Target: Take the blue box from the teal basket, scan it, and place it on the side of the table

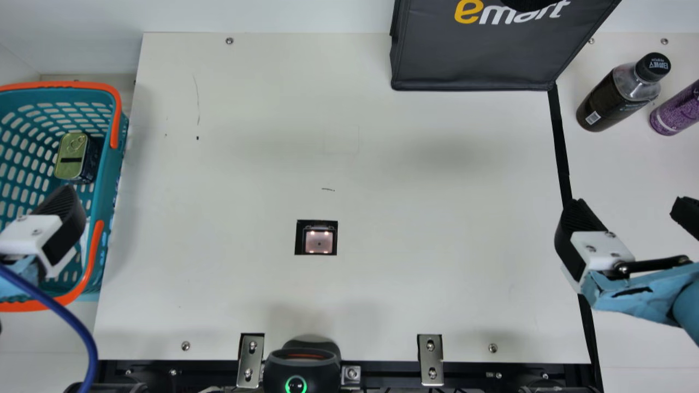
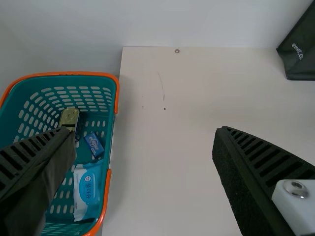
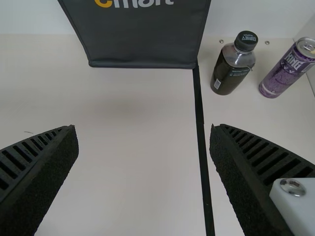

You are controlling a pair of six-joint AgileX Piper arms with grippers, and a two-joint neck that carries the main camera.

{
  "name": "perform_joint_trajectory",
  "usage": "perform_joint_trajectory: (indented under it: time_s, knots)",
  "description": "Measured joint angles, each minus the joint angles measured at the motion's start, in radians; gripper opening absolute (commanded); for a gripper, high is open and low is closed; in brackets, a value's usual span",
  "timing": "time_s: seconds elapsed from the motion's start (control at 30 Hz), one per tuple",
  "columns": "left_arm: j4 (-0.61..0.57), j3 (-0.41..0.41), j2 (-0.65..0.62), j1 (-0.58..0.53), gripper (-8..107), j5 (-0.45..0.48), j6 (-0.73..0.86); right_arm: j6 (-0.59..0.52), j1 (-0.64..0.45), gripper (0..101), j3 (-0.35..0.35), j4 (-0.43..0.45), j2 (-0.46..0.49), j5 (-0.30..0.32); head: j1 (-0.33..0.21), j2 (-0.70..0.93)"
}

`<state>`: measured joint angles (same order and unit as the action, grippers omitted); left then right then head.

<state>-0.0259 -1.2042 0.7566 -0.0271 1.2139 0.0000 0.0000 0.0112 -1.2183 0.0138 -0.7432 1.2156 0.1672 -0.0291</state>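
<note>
Blue box (image 2: pixel 94 144) is lying in teal basket (image 1: pixel 110 169), awaiting scan; left gripper (image 2: pixel 143 130), right gripper (image 3: pixel 144 127) gaping wide, empty, probably allowing grasp clearance.

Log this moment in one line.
blue box: in teal basket; left gripper: open, empty, near basket; right gripper: open, empty; right side: bottle, can
</note>
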Motion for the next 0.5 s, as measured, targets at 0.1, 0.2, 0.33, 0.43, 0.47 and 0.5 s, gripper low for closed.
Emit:
perform_joint_trajectory:
  time_s: [0.1,0.2,0.33,0.43,0.47,0.5]
  knots:
    - [0.000,0.000,0.000,0.000,90,0.000,0.000,0.000,0.000,95,0.000,0.000,0.000,0.000,0.000,0.017]
    - [0.000,0.000,0.000,0.000,90,0.000,0.000,0.000,0.000,95,0.000,0.000,0.000,0.000,0.000,0.078]
    - [0.000,0.000,0.000,0.000,90,0.000,0.000,0.000,0.000,95,0.000,0.000,0.000,0.000,0.000,0.166]
    - [0.000,0.000,0.000,0.000,90,0.000,0.000,0.000,0.000,95,0.000,0.000,0.000,-0.001,0.000,0.235]
    - [0.000,0.000,0.000,0.000,90,0.000,0.000,0.000,0.000,95,0.000,0.000,0.000,-0.001,0.000,0.256]
    - [0.000,0.000,0.000,0.000,90,0.000,0.000,0.000,0.000,95,0.000,0.000,0.000,-0.001,0.000,0.278]
